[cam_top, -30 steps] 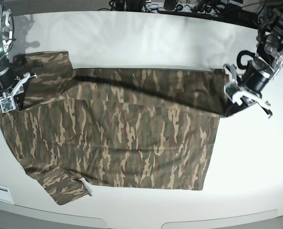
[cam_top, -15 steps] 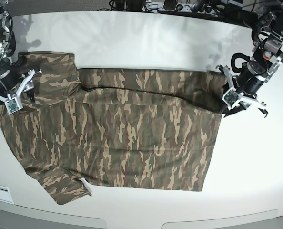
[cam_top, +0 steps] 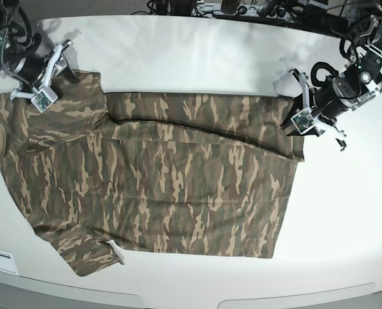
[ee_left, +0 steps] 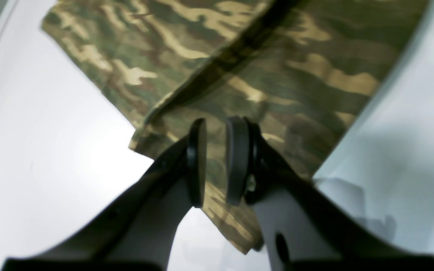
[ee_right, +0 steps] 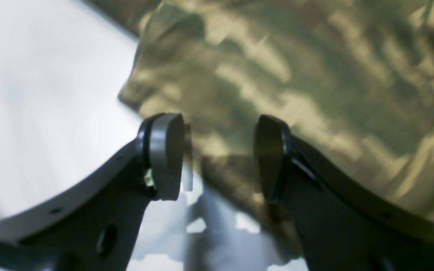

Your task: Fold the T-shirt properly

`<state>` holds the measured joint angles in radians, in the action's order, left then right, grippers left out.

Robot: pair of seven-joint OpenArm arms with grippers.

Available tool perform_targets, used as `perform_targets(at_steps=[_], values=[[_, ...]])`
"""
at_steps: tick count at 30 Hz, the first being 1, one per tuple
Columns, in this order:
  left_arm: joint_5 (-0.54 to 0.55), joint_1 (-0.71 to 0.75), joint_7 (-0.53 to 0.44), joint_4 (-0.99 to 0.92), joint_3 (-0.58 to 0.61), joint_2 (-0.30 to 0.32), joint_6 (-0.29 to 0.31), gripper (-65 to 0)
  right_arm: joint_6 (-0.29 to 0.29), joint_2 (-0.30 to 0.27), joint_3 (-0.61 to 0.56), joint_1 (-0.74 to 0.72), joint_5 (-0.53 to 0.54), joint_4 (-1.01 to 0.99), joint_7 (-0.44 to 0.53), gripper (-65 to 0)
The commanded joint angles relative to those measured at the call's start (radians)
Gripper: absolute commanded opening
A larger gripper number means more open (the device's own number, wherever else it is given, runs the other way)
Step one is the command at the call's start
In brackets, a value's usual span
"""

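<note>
The camouflage T-shirt lies spread on the white table, hem to the right and sleeves at the left. A dark fold line runs along its far edge. My left gripper hovers over the far left sleeve. In the left wrist view my left gripper shows a narrow gap between its pads, with the T-shirt lying below it and nothing pinched. My right gripper is at the far hem corner. In the right wrist view my right gripper stands partly open above the T-shirt.
A small white tag sticks out by the near sleeve. Cables and dark equipment line the table's back edge. The table's rounded front edge runs just below the shirt.
The left gripper has opened and let go of the raised sleeve, which now lies flat. Both grippers have moved toward the back. The far left sleeve has spread further left.
</note>
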<state>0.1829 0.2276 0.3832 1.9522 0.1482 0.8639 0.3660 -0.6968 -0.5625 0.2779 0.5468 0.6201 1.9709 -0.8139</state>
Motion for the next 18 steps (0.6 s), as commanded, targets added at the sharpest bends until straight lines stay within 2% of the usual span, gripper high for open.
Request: perform_targets(at_steps=[1,7,11,18], values=[[-0.007,-0.007,-0.027,0.013,-0.012,0.017,-0.013,-54.3,-0.001,-0.016,0.01,0.007,0.009,0.016,0.019,-31.4],[-0.028,-0.01,-0.053,0.013,-0.012,0.017,-0.012,-54.3,-0.001,-0.014,0.002,0.041,-0.004,0.016,0.05,-31.4],[-0.028,-0.01,-0.053,0.013,-0.012,0.017,-0.012,-54.3,-0.001,-0.014,-0.004,0.041,-0.099,0.007,0.094,-31.4],[-0.028,-0.01,-0.054,0.013,-0.012,0.017,-0.012,-54.3,-0.001,-0.014,-0.019,0.036,-0.158,-0.093,0.152,-31.4]])
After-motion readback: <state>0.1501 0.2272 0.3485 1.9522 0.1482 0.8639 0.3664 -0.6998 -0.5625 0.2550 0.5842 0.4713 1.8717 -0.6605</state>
